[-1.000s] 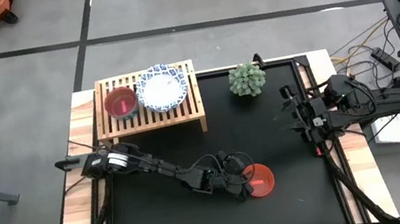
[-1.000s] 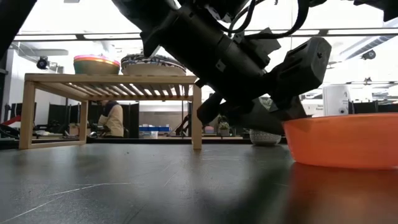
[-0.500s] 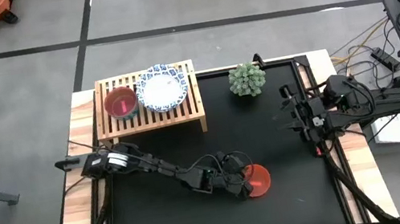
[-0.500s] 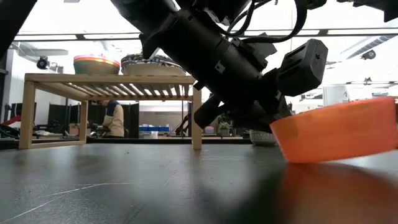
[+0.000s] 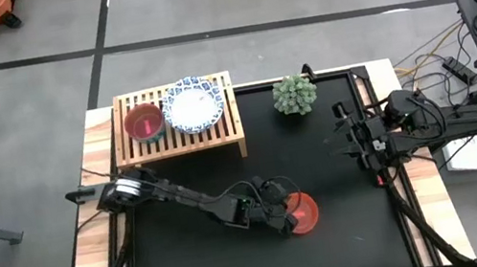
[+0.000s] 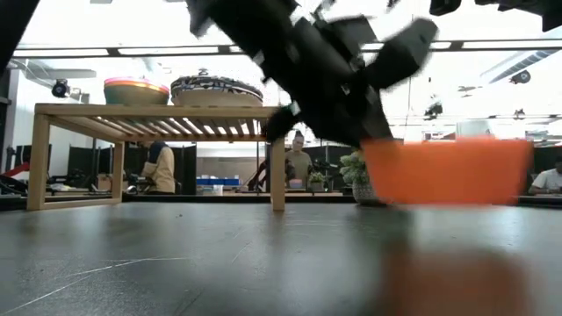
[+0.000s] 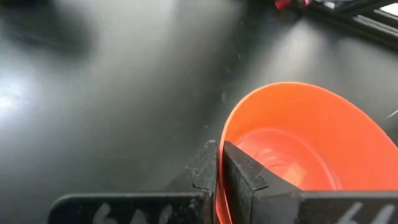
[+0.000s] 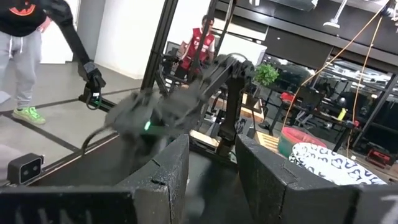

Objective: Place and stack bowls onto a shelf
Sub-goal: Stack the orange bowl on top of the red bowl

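Left gripper pinches rim of red bowl, lifted off black mat. Right gripper waits, fingers apart.

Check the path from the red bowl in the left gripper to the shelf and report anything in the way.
Nothing visible blocks it. The left gripper holds the red bowl by its rim above the black mat, which lies bare between it and the shelf. The potted plant stands off that line.

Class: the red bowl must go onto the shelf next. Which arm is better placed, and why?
The left: its claw already pinches the red bowl by the rim, lifted off the mat. The right claw waits open, far from the shelf.
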Controlling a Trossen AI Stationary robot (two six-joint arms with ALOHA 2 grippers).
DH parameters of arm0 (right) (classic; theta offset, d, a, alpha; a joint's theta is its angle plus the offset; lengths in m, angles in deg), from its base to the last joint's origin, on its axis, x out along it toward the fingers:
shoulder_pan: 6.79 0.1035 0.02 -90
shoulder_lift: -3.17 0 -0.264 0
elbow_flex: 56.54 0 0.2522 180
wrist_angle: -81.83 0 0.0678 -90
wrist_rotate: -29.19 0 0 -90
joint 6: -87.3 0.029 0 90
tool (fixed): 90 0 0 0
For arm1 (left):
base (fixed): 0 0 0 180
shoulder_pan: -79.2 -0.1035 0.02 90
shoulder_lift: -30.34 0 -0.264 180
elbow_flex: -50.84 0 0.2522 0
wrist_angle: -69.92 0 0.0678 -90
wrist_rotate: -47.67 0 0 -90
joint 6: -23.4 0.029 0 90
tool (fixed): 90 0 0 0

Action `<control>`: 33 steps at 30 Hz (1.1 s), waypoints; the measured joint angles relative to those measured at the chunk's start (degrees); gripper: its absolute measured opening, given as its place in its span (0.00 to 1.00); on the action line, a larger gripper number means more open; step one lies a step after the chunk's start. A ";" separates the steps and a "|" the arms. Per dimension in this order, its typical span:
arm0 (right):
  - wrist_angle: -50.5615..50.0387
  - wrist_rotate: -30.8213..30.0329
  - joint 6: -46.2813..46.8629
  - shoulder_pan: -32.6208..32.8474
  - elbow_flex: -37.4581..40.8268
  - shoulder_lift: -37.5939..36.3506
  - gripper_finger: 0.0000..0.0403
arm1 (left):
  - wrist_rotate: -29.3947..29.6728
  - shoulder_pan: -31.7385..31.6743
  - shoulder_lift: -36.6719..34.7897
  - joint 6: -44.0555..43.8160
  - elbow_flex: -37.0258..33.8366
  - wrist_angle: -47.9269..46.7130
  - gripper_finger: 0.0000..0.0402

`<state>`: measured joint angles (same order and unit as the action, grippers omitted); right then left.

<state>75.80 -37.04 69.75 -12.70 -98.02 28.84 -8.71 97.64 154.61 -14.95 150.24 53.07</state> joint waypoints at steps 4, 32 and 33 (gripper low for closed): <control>-0.15 -0.02 0.00 0.00 0.00 0.00 0.30 | 2.57 0.00 -6.78 0.56 0.00 -10.27 0.00; -0.14 0.04 1.06 0.00 0.00 0.00 0.31 | 26.99 -6.18 -60.19 -20.84 0.03 -79.40 0.00; -0.05 0.04 1.06 0.00 0.00 0.00 0.31 | 27.02 -7.51 -61.61 -23.37 0.03 -81.85 0.00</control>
<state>75.74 -37.00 70.81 -12.70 -98.02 28.84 18.31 90.13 93.00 -38.32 150.27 -28.78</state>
